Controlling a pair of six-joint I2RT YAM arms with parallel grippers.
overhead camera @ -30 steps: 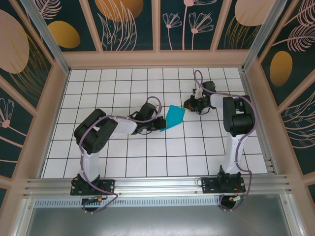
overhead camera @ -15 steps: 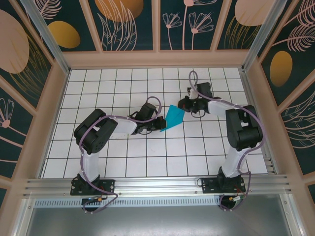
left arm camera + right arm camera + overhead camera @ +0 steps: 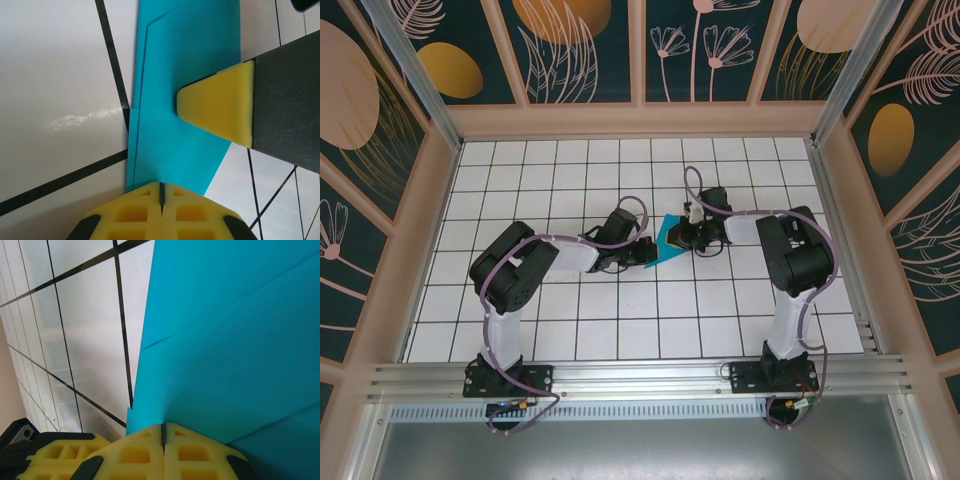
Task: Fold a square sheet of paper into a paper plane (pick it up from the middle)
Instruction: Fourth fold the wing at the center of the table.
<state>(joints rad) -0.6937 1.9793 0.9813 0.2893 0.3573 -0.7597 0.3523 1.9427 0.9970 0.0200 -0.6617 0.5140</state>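
Your left tool (image 3: pixel 161 192) is closed tight, pads flat together, with the near edge of the teal paper (image 3: pixel 185 60) nipped in the seam between them. Your right tool (image 3: pixel 162 432) is closed as well. The paper runs under its shut tips, so it is pressing on the sheet, not pinching it. In the left wrist view one of its yellow pads (image 3: pixel 220 107) lies on top of the sheet.

That is the change: a second ago the right tool stood off to the right of the paper, apart from it, and the arm has swung in leftward until it met the sheet. The left tool has kept its place and its hold.

The paper sits between the two tools near the middle of the white tiled bench (image 3: pixel 570 300). It already carries creases and an overlapped layer along one edge, so I judge you are partway through the folds.

With one side held and the other pressed down you can work the next fold, but opposing pulls could tear paper this thin. Around it, the right arm's looping cable (image 3: pixel 687 185) hangs just behind the tool, and the patterned walls (image 3: pixel 640 50) stand well apart. Neither is in the way.
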